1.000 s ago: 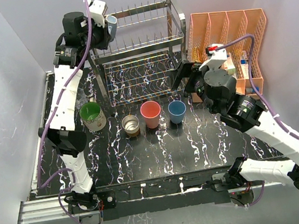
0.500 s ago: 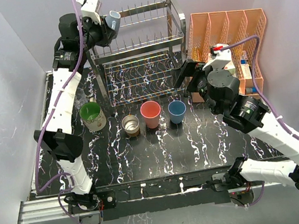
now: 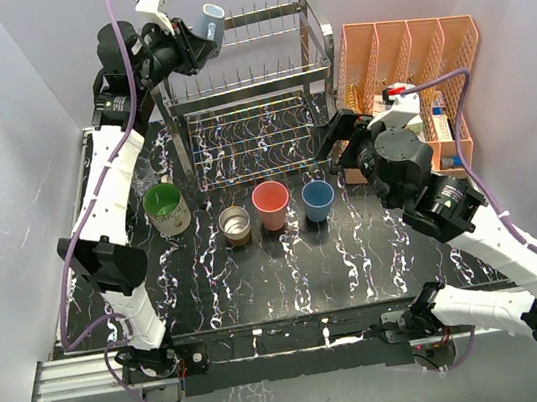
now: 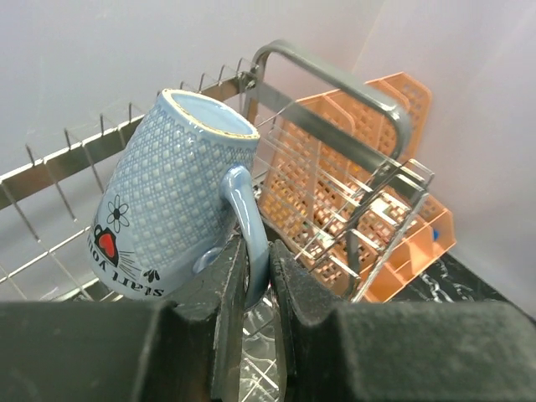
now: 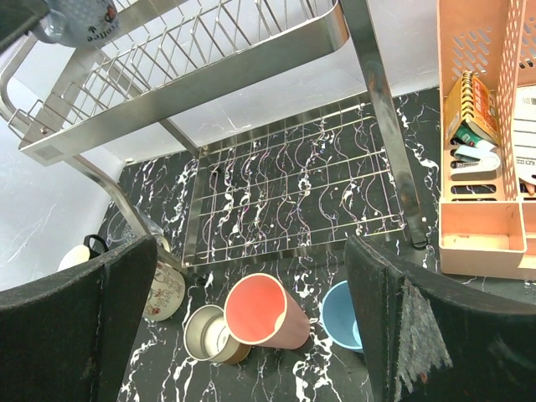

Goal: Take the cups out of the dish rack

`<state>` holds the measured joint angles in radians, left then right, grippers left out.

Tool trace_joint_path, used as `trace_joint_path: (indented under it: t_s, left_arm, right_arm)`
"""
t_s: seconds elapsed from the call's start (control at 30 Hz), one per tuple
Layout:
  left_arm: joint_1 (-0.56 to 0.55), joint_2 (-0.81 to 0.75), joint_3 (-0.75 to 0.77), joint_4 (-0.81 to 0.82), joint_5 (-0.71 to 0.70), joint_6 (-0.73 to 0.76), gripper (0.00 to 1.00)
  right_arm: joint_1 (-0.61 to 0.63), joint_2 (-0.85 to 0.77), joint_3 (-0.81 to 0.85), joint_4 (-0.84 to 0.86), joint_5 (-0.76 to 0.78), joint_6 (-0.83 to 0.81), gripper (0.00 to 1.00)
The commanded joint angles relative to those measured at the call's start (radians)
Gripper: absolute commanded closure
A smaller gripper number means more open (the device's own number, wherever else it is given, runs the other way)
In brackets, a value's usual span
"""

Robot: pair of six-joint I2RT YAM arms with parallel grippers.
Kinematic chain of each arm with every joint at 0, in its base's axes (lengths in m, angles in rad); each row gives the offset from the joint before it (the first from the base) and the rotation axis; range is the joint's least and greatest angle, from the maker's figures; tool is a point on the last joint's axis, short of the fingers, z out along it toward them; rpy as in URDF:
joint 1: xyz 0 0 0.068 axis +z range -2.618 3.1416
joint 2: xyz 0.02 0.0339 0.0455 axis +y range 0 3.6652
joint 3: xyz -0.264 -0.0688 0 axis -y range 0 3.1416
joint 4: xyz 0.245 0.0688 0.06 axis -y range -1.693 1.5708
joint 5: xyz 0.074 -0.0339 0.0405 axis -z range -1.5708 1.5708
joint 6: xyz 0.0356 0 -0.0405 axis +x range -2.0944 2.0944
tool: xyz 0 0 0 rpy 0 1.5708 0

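My left gripper (image 3: 196, 38) is shut on the handle of the grey-blue mug (image 3: 212, 19) and holds it tilted above the top left corner of the silver dish rack (image 3: 252, 87). In the left wrist view the jaws (image 4: 255, 276) pinch the handle of the mug (image 4: 172, 197). A green mug (image 3: 166, 208), a metal cup (image 3: 236, 225), a salmon tumbler (image 3: 271, 205) and a light-blue tumbler (image 3: 318, 200) stand in a row on the table before the rack. My right gripper (image 3: 338, 140) is open and empty, right of the rack's lower tier and above the tumblers (image 5: 260, 310).
An orange slotted organizer (image 3: 410, 64) with papers stands right of the rack, close to my right wrist. The lower tier of the rack (image 5: 293, 197) holds nothing. White walls close in at the back and both sides.
My left gripper has lifted the grey-blue mug up and to the right, off the rack's upper tier. My right arm has shifted slightly to the right.
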<state>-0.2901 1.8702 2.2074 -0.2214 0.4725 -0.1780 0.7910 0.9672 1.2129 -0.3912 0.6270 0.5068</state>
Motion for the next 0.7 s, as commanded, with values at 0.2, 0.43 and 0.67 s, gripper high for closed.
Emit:
trace_joint_path:
  t_s: [0.2,0.43,0.67]
  left_arm:
    - [-0.002,-0.134,0.006,0.283,0.150,-0.242,1.00]
    - [-0.002,-0.246,-0.139,0.374,0.184,-0.375,1.00]
    - [-0.003,-0.354,-0.263,0.409,0.258,-0.470,1.00]
  right_arm:
    - [0.002,-0.011,0.012,0.084,-0.010,0.027,0.01]
    - [0.001,-0.053,-0.078,0.319,-0.052,-0.019,0.01]
    - [-0.001,-0.047,-0.140,0.489,-0.132,-0.052,0.01]
